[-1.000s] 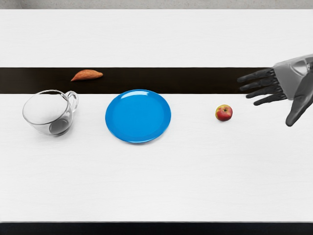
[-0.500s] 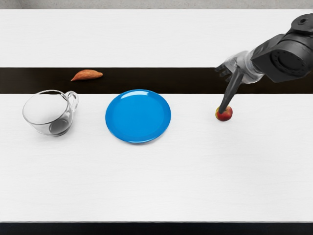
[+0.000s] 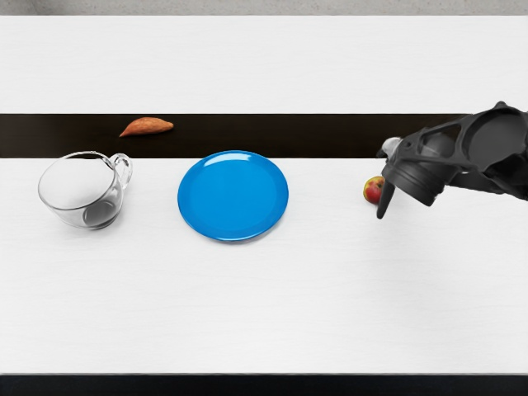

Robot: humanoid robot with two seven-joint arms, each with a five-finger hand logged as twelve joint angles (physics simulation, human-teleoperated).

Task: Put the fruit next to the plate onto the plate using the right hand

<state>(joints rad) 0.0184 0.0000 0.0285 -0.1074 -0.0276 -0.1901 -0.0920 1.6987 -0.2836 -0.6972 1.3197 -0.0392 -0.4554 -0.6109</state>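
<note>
The right hand [image 3: 410,172] sits low against the right side of the apple [image 3: 372,190], likely to take hold, though I cannot tell whether it grips; the apple rests on the table [image 3: 330,289], well right of the plate [image 3: 233,195].

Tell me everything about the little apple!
The apple is small, round, red with a yellow patch. It sits on the white table, to the picture's right of the blue plate and apart from it. The right hand covers its right side, so whether it is gripped cannot be told.
</note>
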